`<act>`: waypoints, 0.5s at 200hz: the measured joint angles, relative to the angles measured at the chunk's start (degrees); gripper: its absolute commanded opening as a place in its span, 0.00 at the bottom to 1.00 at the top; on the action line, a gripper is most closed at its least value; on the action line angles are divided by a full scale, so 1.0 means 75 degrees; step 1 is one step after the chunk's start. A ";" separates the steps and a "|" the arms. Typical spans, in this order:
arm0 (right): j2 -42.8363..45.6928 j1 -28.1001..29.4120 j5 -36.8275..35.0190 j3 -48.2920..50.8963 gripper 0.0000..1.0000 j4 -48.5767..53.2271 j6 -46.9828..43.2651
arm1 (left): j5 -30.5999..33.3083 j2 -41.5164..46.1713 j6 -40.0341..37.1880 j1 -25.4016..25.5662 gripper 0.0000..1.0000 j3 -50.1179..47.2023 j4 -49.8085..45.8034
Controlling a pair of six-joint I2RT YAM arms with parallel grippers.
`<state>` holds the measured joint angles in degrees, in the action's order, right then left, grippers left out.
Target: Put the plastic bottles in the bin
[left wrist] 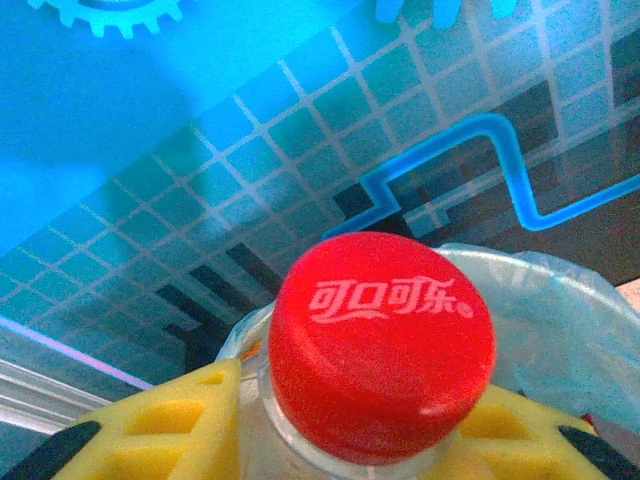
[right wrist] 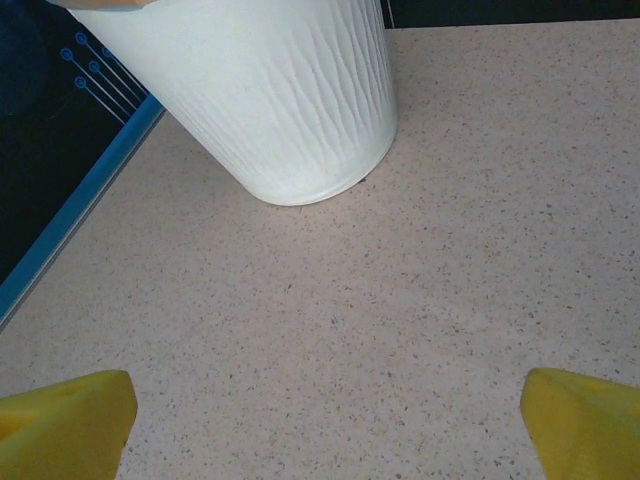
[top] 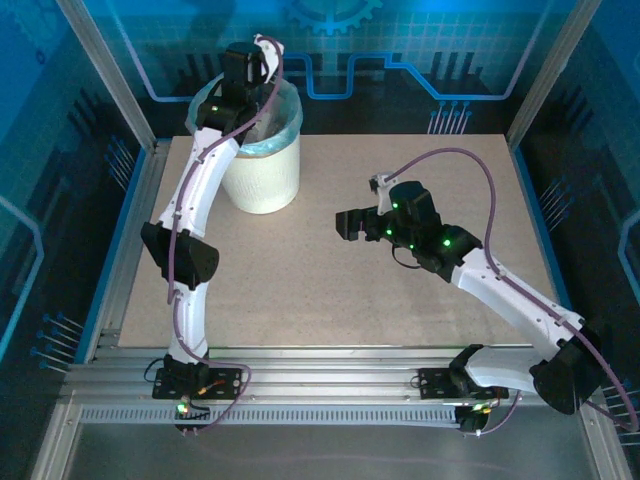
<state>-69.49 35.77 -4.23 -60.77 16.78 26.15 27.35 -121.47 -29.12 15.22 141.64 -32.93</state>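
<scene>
- The left gripper (left wrist: 355, 455) is closed on a plastic bottle (left wrist: 290, 440). Its yellow fingers (left wrist: 190, 420) sit on either side of the clear shoulder, just under the cap (left wrist: 380, 335).
- That looks like the right place to hold it. The neck and shoulder are probably the stiffest part, while the thin walls lower down would likely cave in and slip under a squeeze.
- The bottle is probably light and smooth, so a moderate grip should do. It is not fragile and should survive a drop.
- It is clear plastic with a bright red screw cap printed with white script. The body is hidden below the fingers.
- The held bottle hangs above the bin (top: 265, 180), whose pale-blue liner (left wrist: 570, 330) shows just behind the cap.
- The right gripper (right wrist: 325, 420) is spread wide and empty. It hovers over bare bench (right wrist: 450, 250) near the bin's ribbed white wall.
</scene>
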 measured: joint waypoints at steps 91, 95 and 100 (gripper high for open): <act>-0.0189 -0.0029 0.0061 -0.0015 1.00 0.0055 0.0044 | 0.0166 -0.0291 -0.0090 0.0032 0.81 0.0198 -0.0265; -0.0195 -0.0029 0.0061 -0.0015 1.00 0.0055 0.0058 | 0.0187 -0.0312 -0.0064 0.0023 0.83 0.0213 -0.0268; -0.0198 -0.0029 0.0064 -0.0015 1.00 0.0055 0.0061 | 0.0207 -0.0347 -0.0076 0.0012 0.85 0.0227 -0.0268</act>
<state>-70.98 35.55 -3.75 -60.88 17.19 26.61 28.91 -124.07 -29.69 15.31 143.35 -34.94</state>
